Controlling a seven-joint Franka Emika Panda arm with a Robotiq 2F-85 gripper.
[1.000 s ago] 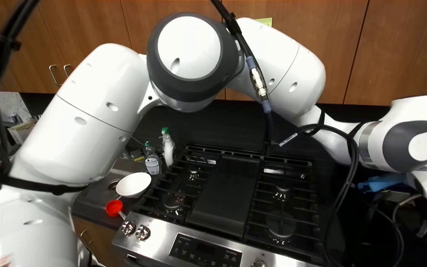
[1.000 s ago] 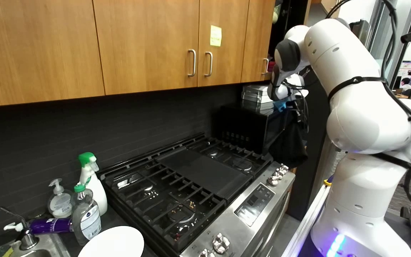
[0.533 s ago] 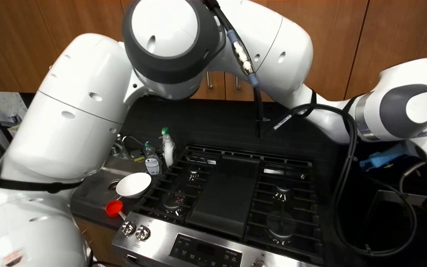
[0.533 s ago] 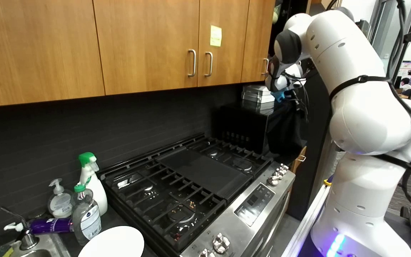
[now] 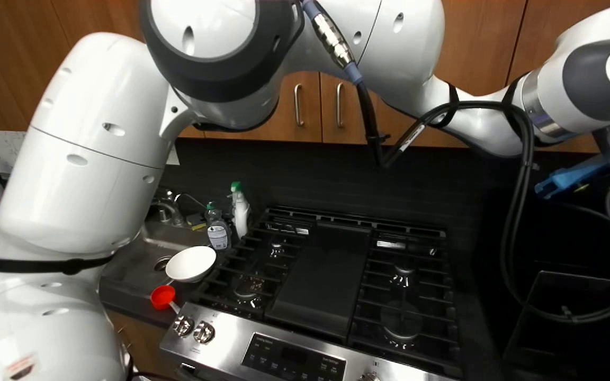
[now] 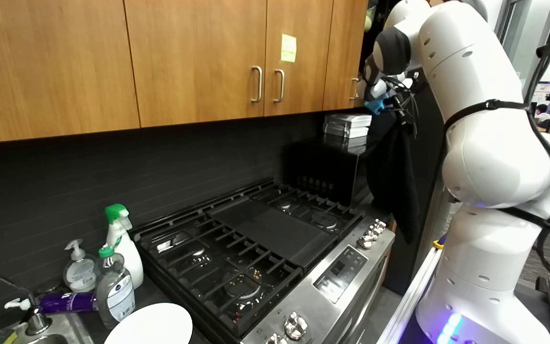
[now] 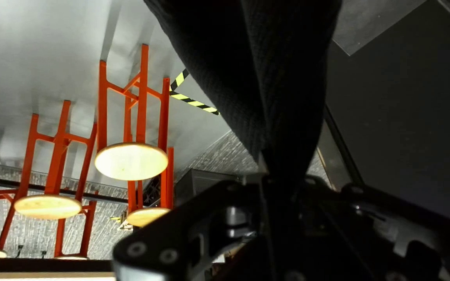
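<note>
I am holding a long, black, ribbed-looking cloth (image 7: 287, 86) in the gripper (image 7: 267, 175), whose jaws are pressing together on the fabric. The cloth is hanging below the gripper in loose folds, narrowing upward to where I am clamping it. A bright blue bracket (image 6: 375, 104) is sitting just beside the gripper. Lower than the gripper and near the cloth, a glossy black box-shaped appliance (image 6: 325, 165) is standing; I cannot tell whether the two are touching. On its top, a stack of pale plastic cases (image 6: 346, 126) is lying. Farther from the gripper, a black-and-steel gas stove (image 6: 275, 229) is standing, with a round white bowl (image 5: 191, 263) and a small red measuring cup (image 5: 163, 297) resting beyond it. In the wrist view, orange-legged stools with round wooden seats (image 7: 131, 160) are showing upside down, well apart from the gripper.
</note>
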